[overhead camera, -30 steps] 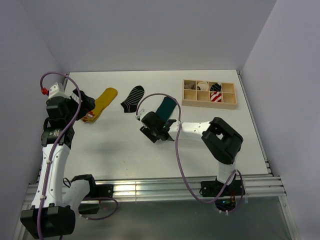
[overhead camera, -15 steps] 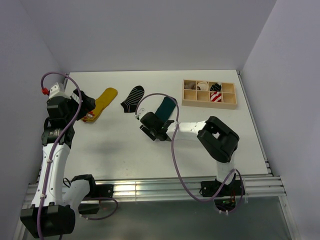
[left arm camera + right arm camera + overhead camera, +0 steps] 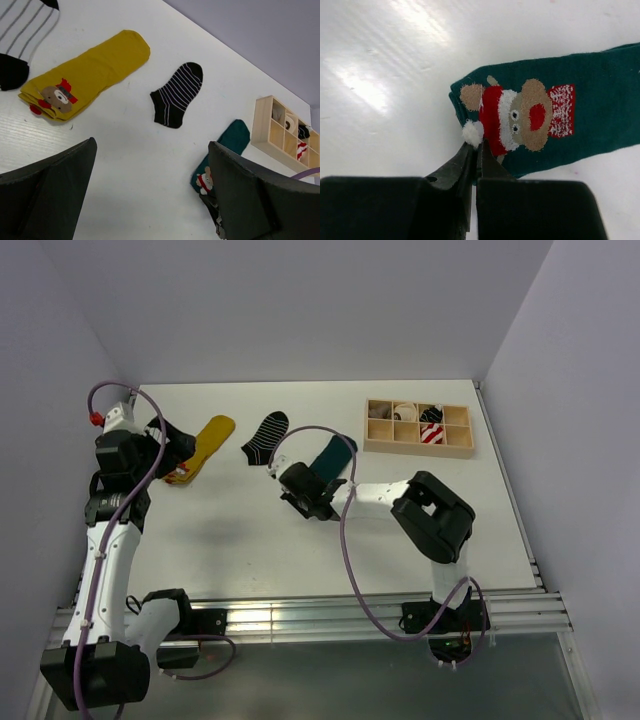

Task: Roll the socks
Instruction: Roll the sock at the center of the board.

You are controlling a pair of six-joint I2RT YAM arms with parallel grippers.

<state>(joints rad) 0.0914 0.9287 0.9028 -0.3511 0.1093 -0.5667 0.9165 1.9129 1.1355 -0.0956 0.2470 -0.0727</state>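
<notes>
On the table (image 3: 250, 530), in a row along the far side, left to right: long sock (image 3: 205, 445), striped sock (image 3: 266, 437), bear sock (image 3: 331, 455) slightly nearer. Further right, compartment box (image 3: 418, 450), rolled socks (image 3: 431, 433) inside. Just left of long sock, another sock (image 3: 22, 25). At bear sock's near end, right gripper (image 3: 476, 145).

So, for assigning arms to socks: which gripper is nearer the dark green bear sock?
Right. The right gripper is shut at the cuff corner of the green sock; the left gripper hangs open far off, beside the yellow sock.
</notes>
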